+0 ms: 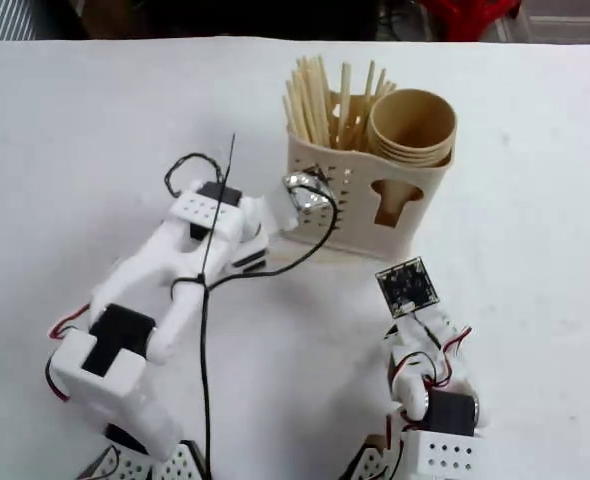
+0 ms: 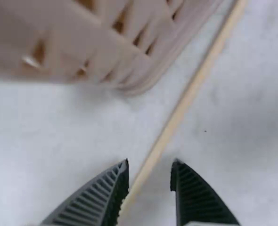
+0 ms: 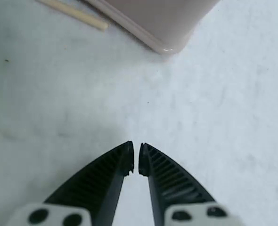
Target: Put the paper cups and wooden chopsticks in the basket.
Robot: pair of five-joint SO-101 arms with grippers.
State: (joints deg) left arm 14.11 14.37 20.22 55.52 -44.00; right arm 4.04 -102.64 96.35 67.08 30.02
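One wooden chopstick point(image 2: 186, 101) lies on the surface point(image 1: 525, 300) inside the parted left claw point(image 2: 151, 164), the basket point(image 1: 360, 225) of paper cups point(image 1: 412, 125) just ahead; the right claw point(image 3: 135, 146) sits pinched together, empty.

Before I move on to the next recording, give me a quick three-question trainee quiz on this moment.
1. True or false: the paper cups stand stacked inside the basket.
2. Where is the loose chopstick?
A) lying on the table, between the fingers of the open left gripper
B) standing in the basket with the others
C) resting across the top of the cups
3. Fill in: the right gripper, near the basket's corner, has its fingers ____.

Key: 1 true; 2 A; 3 shut.
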